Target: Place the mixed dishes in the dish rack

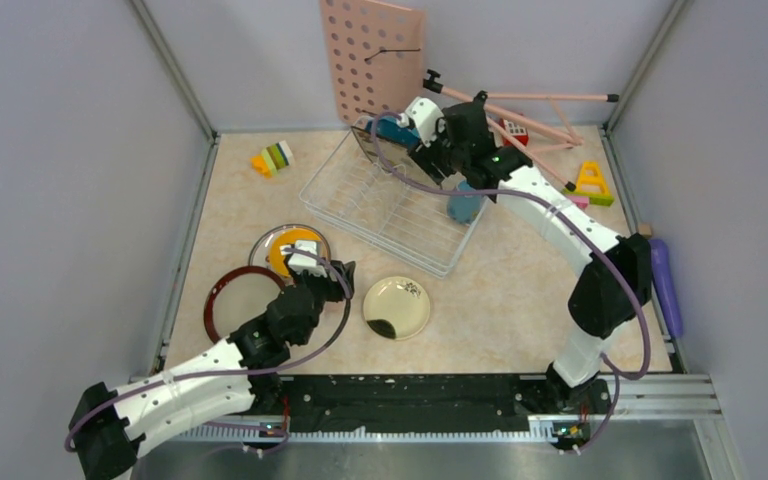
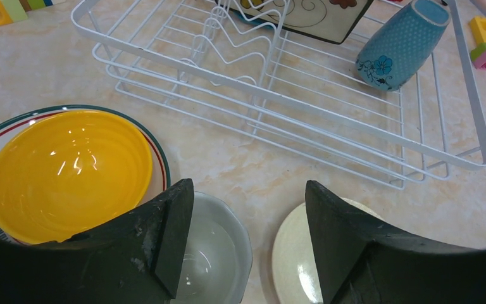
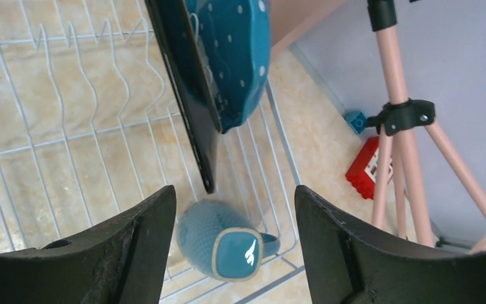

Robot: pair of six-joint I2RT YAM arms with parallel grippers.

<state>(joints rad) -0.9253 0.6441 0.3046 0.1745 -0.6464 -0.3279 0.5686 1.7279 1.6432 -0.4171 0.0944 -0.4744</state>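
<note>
Jaws wide, empty: left over pale bowl [image 2: 215,253] rim, right over blue cup [image 3: 205,240] at rack [image 1: 380,200] edge.

The left arm [image 1: 190,385] lies low, reaching forward and right from its base. The left gripper [image 2: 247,196] has its jaws apart and holds nothing. The right arm [image 1: 600,290] bends at a raised elbow, forearm stretched far forward-left. The right gripper [image 3: 234,202] slants down to the left, jaws apart, unloaded.
</note>
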